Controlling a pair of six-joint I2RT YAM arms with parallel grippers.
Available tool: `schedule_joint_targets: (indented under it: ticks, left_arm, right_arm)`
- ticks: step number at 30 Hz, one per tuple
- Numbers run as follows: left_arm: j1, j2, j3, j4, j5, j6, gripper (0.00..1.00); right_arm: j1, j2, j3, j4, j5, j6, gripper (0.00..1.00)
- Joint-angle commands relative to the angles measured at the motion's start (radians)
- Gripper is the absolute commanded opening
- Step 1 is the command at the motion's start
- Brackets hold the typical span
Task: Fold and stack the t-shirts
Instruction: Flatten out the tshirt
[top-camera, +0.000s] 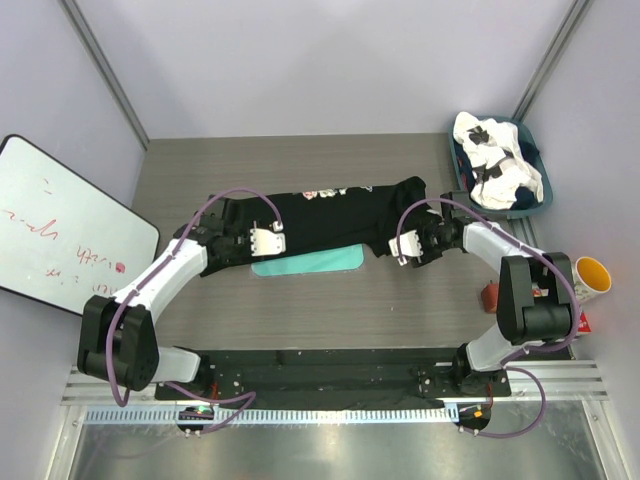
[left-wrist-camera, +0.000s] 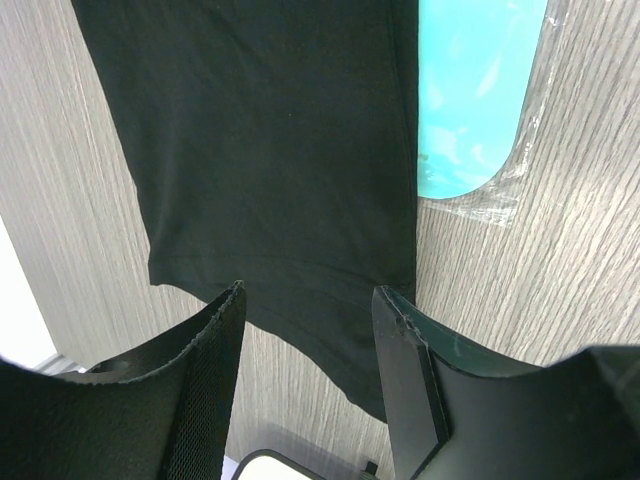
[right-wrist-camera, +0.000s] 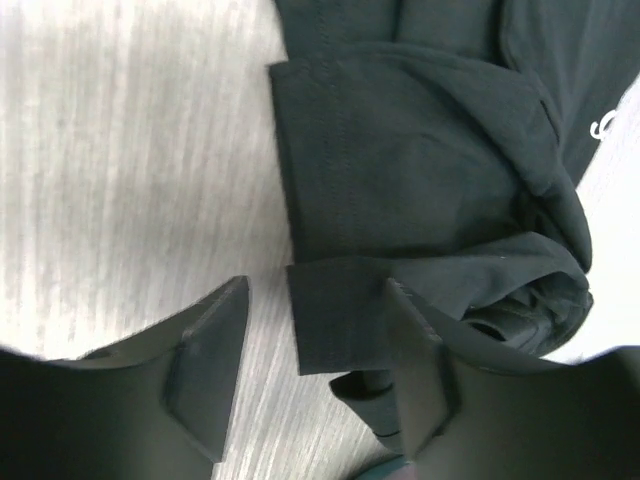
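Table (top-camera: 330, 315) is carrying the black t-shirt (top-camera: 320, 222), lying crosswise at centre and partly covering the teal board (top-camera: 305, 263). Only the top view is showing the white t-shirt (top-camera: 495, 160), sitting in the blue basket (top-camera: 537, 205) at far right. Only the wrist views are showing jaw gaps. The left gripper (left-wrist-camera: 310, 300) is standing half open over the hem. The right gripper (right-wrist-camera: 318, 300) is standing wide over the bunched, folded end.
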Motion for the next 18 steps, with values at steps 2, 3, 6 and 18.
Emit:
schedule_joint_targets:
  ticks: [2,3,6,18]
  left_arm:
    - [-0.004,0.007,0.021,-0.006,-0.009,-0.018,0.54]
    - [-0.004,0.008,0.021,-0.005,-0.009,-0.02,0.54]
    - [-0.007,0.011,0.023,-0.005,-0.008,-0.024,0.54]
    - [-0.009,0.019,0.01,-0.006,-0.012,-0.023,0.53]
  right_arm:
    - [0.015,0.009,-0.01,0.084,0.006,0.051,0.55]
    - [0.018,0.006,-0.018,0.089,0.009,0.051,0.5]
    - [0.022,0.003,-0.028,0.101,0.015,0.06,0.4]
    - [0.029,-0.017,-0.012,0.153,0.061,0.081,0.01]
